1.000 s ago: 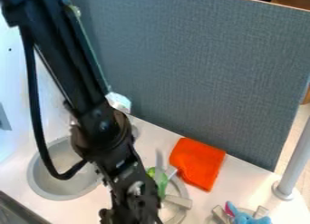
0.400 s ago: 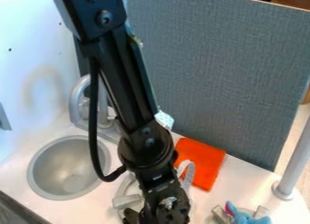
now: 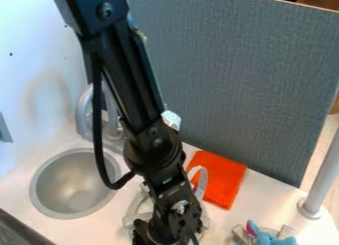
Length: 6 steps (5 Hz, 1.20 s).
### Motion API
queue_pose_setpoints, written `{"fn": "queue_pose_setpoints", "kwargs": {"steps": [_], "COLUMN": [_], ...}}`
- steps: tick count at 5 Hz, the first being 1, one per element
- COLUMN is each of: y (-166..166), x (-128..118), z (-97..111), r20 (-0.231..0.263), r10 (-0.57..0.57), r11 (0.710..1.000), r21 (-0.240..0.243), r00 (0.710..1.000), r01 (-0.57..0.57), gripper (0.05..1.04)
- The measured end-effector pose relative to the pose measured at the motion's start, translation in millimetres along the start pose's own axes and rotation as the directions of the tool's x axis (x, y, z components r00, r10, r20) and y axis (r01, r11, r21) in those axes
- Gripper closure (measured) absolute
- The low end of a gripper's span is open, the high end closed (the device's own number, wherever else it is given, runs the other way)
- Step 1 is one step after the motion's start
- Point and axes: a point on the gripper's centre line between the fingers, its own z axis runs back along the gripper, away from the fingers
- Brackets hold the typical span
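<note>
Black gripper [image 3: 167,235] hung low over the round stove burner [image 3: 132,219] – no telling whether it was apart, together or clamped on something. The orange cloth [image 3: 225,183] lay on the white counter [image 3: 232,216] just beyond, near a pale curved strip [image 3: 203,179], with the metal sink [image 3: 49,189] off left and a blue toy [image 3: 270,239] at lower right. Progress-wise, the arm was already at the burner, but what was finished or left couldn't be made out.

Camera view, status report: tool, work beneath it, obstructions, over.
Tool low over round grey stand; any load unclear. Arm hides part of stand. Orange cloth behind, blue toy at picture right.
</note>
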Motion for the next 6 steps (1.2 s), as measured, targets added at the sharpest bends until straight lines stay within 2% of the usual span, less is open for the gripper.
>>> {"fn": "queue_pose_setpoints", "kwargs": {"steps": [3,5,6], "y": [-0.3,-2.0,-2.8], "x": [8.5,12.5,13.9], "z": [-15.0,-23.8,-28.8], "r20": [-0.038,-0.051,-0.057], "r10": [-0.018,-0.036,-0.042], "r11": [0.997,0.995,0.995], "r21": [-0.076,-0.093,-0.098], "r00": [0.999,0.998,0.998], "r01": [0.015,0.031,0.036], "gripper": [0.083,0.122,0.379]}}
